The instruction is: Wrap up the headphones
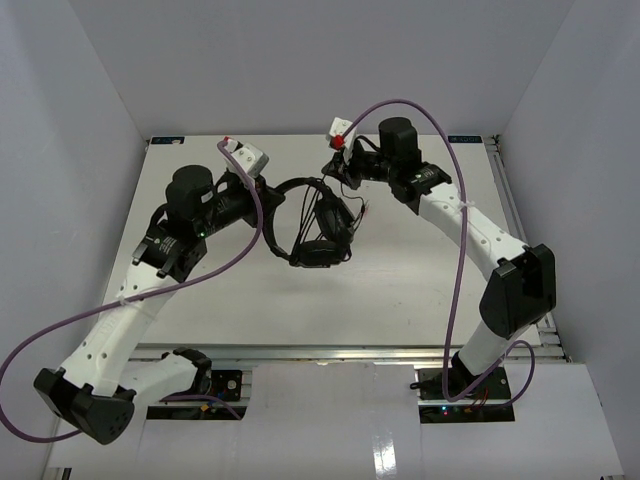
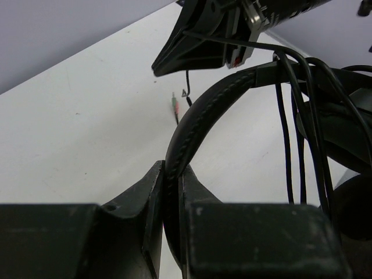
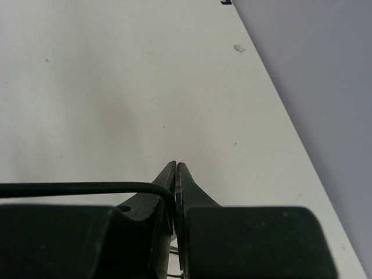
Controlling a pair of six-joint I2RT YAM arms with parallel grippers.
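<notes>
My arms bent inward over the white table (image 1: pixel 400 290), left gripper (image 2: pixel 173 174) clamping the headband of black over-ear headphones (image 1: pixel 320 240) at the table's middle, right gripper (image 3: pixel 175 168) pinching their thin black cable (image 3: pixel 75 187) toward the table's far edge.

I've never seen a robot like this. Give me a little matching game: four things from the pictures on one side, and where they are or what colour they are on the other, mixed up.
Things:
1. headband
2. thin cable
3. plugs
4. table

Descriptions:
A. white
B. pinched in the right end effector
C. pink and green
D. clamped in the left end effector

Pairs: 1-D, 2-B, 3-C, 4-A.
</notes>
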